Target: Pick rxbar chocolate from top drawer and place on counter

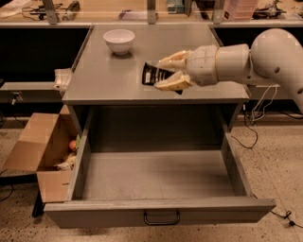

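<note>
My gripper (166, 73) is shut on the rxbar chocolate (152, 74), a flat black-wrapped bar with white lettering, and holds it just above the grey counter (106, 78), near its front edge. The arm reaches in from the right. Below, the top drawer (158, 175) is pulled wide open, its inside bare, its front panel with a small dark handle (161, 218) toward me.
A white bowl (119, 40) stands at the back of the counter. An open brown cardboard box (45, 151) with small items sits on the floor left of the drawer. A cluttered wooden workbench (118, 14) runs behind. Cables lie on the floor at right.
</note>
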### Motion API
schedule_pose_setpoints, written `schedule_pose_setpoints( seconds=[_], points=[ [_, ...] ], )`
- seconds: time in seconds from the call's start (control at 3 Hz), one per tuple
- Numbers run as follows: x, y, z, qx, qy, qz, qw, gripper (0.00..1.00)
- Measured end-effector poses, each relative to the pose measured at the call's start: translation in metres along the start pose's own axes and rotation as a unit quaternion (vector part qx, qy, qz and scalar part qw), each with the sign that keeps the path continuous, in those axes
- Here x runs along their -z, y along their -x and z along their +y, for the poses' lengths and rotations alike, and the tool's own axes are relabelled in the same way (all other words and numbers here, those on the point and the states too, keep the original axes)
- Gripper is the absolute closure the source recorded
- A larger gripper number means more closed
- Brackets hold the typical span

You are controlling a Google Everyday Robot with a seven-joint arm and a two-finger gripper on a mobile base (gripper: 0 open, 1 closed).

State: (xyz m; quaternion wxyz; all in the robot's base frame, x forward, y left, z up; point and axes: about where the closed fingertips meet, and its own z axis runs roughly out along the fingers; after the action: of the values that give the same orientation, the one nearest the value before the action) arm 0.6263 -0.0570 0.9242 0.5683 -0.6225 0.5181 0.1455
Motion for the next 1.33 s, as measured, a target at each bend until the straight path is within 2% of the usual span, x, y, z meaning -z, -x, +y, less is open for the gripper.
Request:
schedule_pose_setpoints(
  seconds=[0.33,0.67,1.0,1.33],
  points=[
    [0.004,0.003,-0.028,-0.003,-0.019,0.006,0.9998,1.00],
    [0.002,-0.010,-0.054,-0.052,-0.057,0.016,0.9969,1.00],
    [0.000,-0.020,-0.065,-0.084,-0.075,0.024,0.9934,1.00],
    [-0.009,-0.034,-0.069,-0.112,-0.077,0.031,0.9901,1.00]
  ],
)
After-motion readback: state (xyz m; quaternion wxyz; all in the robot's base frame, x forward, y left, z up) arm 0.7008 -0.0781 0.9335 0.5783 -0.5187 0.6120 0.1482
